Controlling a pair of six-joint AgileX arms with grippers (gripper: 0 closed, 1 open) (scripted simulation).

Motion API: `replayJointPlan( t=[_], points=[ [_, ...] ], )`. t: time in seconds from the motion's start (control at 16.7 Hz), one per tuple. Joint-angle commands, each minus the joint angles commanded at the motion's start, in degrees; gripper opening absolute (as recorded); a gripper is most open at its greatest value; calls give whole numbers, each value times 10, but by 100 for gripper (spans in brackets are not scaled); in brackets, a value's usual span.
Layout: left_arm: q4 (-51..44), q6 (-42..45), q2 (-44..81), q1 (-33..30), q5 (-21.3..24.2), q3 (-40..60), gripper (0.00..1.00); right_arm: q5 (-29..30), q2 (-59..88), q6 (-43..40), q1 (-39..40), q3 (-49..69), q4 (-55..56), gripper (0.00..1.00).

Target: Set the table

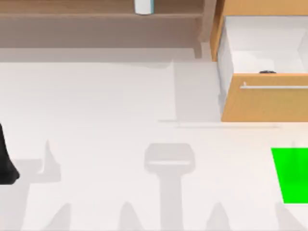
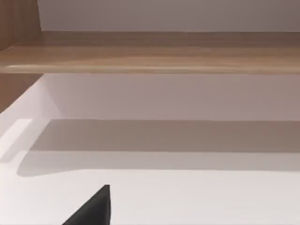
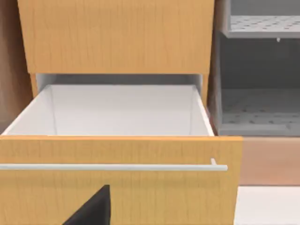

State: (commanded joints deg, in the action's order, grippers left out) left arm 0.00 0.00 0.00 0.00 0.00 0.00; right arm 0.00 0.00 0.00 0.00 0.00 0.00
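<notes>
- The table (image 1: 106, 106) is spread white below the shelf (image 1: 72, 14), its green patch (image 1: 291, 175) at the right edge.
- The drawer (image 3: 117, 112) is pulled open.
- The left arm (image 1: 6, 159) is parked at the table's left edge.

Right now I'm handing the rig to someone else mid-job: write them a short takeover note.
Left arm: parked at the table's left edge; whether its fingers are open is unclear.
Right gripper: facing the drawer front, holding nothing that can be seen.
Table: white, with a green patch at its right edge.
Drawer: pulled open, a small dark item by its front wall.
Shelf: carries a white container.
Done: drawer open.
Left: nothing is set on the green patch yet.
</notes>
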Motion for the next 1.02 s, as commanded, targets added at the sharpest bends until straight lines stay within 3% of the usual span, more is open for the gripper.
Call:
replayJointPlan(
  t=[0.42,1.02],
  points=[
    [0,0,0,0,0,0,100,-4,88,6,11,86,-55,100],
    [0,0,0,0,0,0,100,5,639,40,37,580,-332,100]
  ],
)
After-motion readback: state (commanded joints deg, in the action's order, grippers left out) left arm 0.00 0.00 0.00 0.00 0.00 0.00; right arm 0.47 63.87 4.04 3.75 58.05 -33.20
